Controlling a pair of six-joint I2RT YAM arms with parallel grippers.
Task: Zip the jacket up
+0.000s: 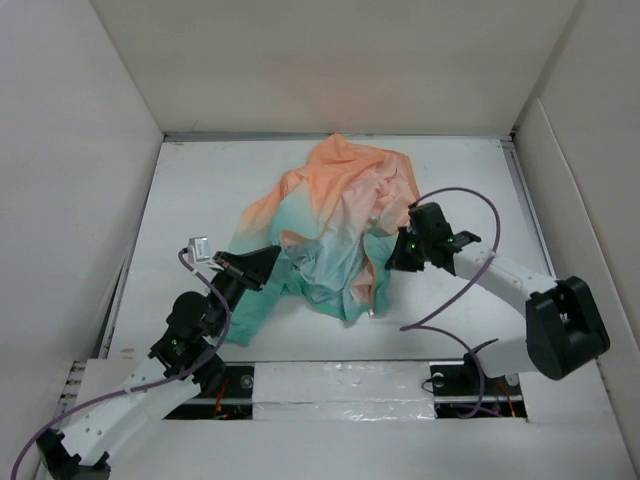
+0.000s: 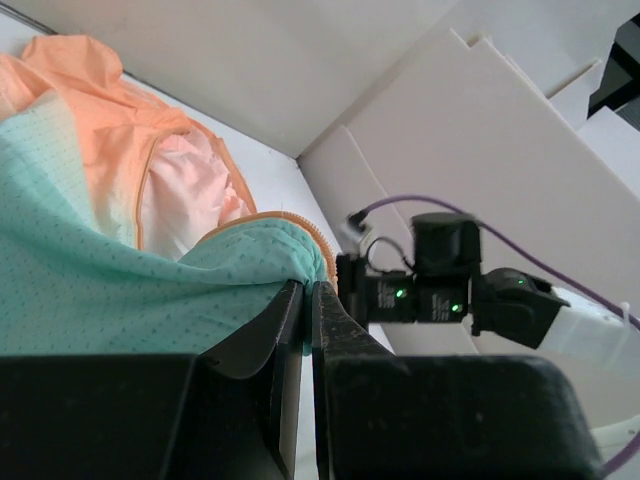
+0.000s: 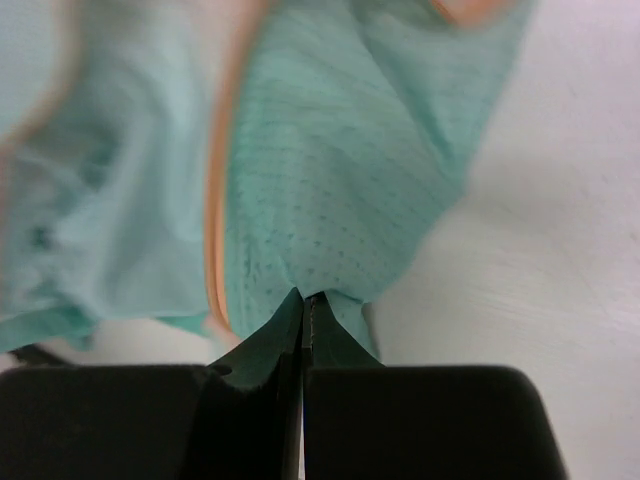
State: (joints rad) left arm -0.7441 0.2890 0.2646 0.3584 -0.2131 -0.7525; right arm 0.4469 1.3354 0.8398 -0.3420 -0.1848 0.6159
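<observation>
Closed left end effector (image 2: pixel 308 292) and right end effector (image 3: pixel 302 298) each pinch teal jacket (image 1: pixel 340 205) cloth mid-frame; likely the spreading step, and next the zipper (image 3: pixel 214 200) needs exposing.

Overhead plus wrist close-ups, jacket (image 1: pixel 340 220) shared.

Left hand (image 2: pixel 310 298) closed on the teal cloth of the jacket (image 2: pixel 110 280)
Its two dark fingers press together with dotted teal fabric caught at their tips; the cloth fades to orange toward the upper left; an orange zipper edge (image 2: pixel 300 225) curves over the fold just above the fingertips; close beside it sits the black right arm (image 2: pixel 440 290), green lights lit; a purple cable (image 2: pixel 400 203) loops above; white wall (image 2: pixel 480 120) behind.
</observation>
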